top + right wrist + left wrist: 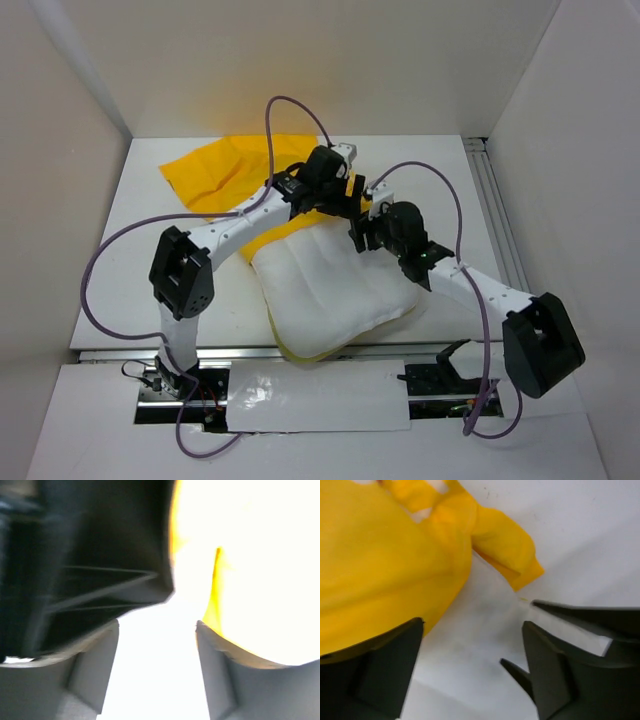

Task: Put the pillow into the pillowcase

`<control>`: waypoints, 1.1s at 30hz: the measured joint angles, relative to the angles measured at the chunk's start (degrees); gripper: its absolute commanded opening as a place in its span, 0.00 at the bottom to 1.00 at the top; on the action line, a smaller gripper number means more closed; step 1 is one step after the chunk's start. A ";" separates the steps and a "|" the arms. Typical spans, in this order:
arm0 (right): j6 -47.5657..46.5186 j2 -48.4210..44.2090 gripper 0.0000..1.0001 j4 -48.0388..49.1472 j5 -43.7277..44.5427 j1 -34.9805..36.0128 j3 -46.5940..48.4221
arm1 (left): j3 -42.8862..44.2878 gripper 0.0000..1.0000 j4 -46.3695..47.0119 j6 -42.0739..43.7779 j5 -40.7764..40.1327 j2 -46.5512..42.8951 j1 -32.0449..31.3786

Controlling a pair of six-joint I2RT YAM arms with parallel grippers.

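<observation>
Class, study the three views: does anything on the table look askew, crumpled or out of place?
Yes. The pillow lies skewed, its near corner at the front edge of the table. The pillowcase sits rumpled at the far left, partly under the left arm, with one folded flap sticking out in the left wrist view.

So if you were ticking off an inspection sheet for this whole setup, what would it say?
Surface: white table, flat.
Job's things: white pillow lies near-centre, not inside; yellow pillowcase crumpled far-left, beside it.
Clutter: nothing seen.
Grippers: left gripper open above the pillowcase edge, holding nothing; right gripper open, holding nothing.
Cables: purple cables loop from both arms.
Surroundings: white walls on three sides.
</observation>
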 measured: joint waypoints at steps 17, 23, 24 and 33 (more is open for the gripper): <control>9.11 6.99 1.00 -27.04 19.10 21.07 23.02 | -35.47 1.00 -8.83 -16.92 -9.07 -43.74 14.69; 13.99 19.19 1.00 -33.22 22.82 37.35 30.77 | -45.44 1.00 -16.94 -24.48 -11.63 -50.14 21.55; 14.82 20.92 1.00 -34.51 23.32 39.19 31.63 | -46.14 1.00 -17.86 -25.27 -11.63 -50.64 22.14; 23.12 32.48 0.61 -38.38 30.25 42.47 33.79 | -48.24 1.00 -19.45 -25.77 -11.32 -57.22 23.52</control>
